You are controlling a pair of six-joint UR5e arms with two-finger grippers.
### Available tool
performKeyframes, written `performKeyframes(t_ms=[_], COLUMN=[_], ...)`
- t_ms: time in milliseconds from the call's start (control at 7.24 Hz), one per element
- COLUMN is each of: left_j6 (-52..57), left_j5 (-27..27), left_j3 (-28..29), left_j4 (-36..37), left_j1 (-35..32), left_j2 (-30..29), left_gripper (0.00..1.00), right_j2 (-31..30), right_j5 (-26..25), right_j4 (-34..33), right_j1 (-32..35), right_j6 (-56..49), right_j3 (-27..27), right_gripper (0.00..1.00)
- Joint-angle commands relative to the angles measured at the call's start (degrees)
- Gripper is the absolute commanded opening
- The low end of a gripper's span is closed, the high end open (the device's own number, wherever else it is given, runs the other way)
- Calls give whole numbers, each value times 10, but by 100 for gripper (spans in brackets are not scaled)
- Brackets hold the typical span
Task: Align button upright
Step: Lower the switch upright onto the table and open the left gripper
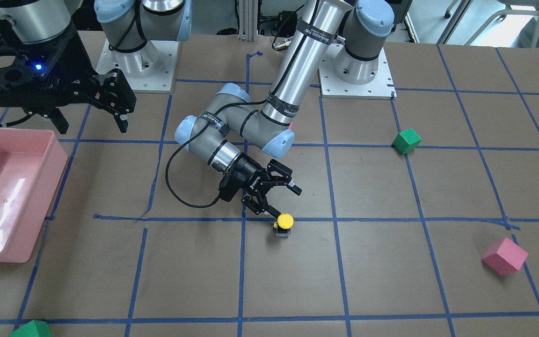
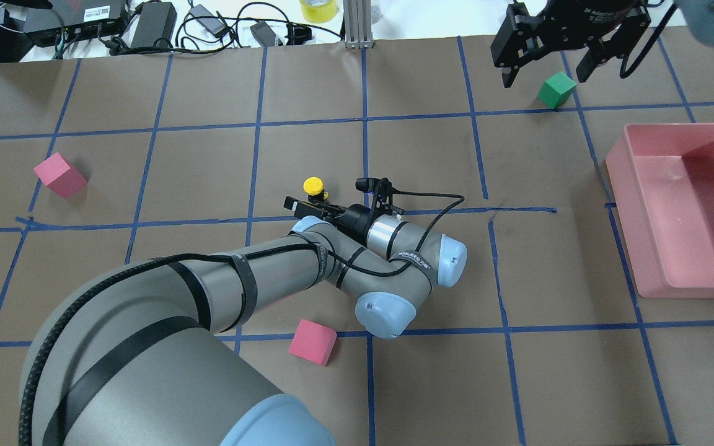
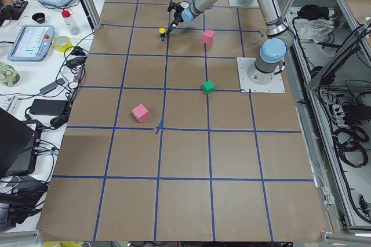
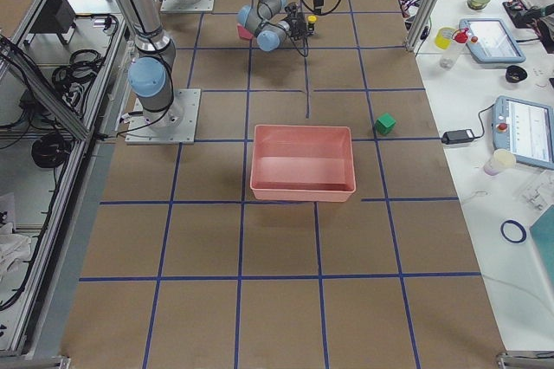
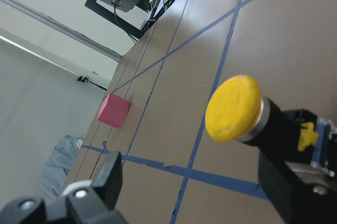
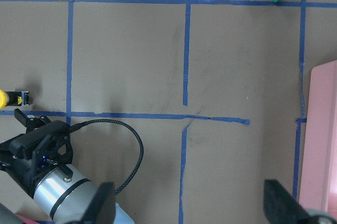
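Yellow-capped button stands on the table, just beside one tip of the left fingers, which are spread wide and empty. It is probably light, rigid and easily tipped, so grip the black body, not the cap. Right fingers are wide, well apart.

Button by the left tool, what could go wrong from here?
The button seems to stand cap-up on a small base, with the open left tool close beside it. If the tool pulls away sideways, a finger could clip the cap and tip it over. The left arm is also folded low near a pink cube, which a swing might nudge.
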Motion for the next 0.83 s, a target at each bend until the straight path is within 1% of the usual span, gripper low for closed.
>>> performKeyframes(t_ms=[0, 138, 276, 414, 552, 690], left_j6=[6, 8, 9, 21, 82, 109], left_j5=[-71, -132, -170, -210, -253, -275], left_j3=[0, 1, 5, 7, 11, 12], left_j4=[-2, -39, -92, -121, -129, -153], left_j1=[-9, -9, -9, -4, 9, 21], left_j2=[30, 48, 74, 101, 128, 154], left_gripper=[100, 100, 100, 100, 100, 100], right_j2=[0, 0, 0, 0, 0, -1], right_j5=[1, 2, 2, 2, 2, 2], right_j4=[0, 0, 0, 0, 0, 0], right_j1=[0, 0, 0, 0, 1, 1], right_j6=[0, 0, 0, 0, 0, 0], right_j3=[0, 0, 0, 0, 0, 0], right_gripper=[100, 100, 100, 100, 100, 100])
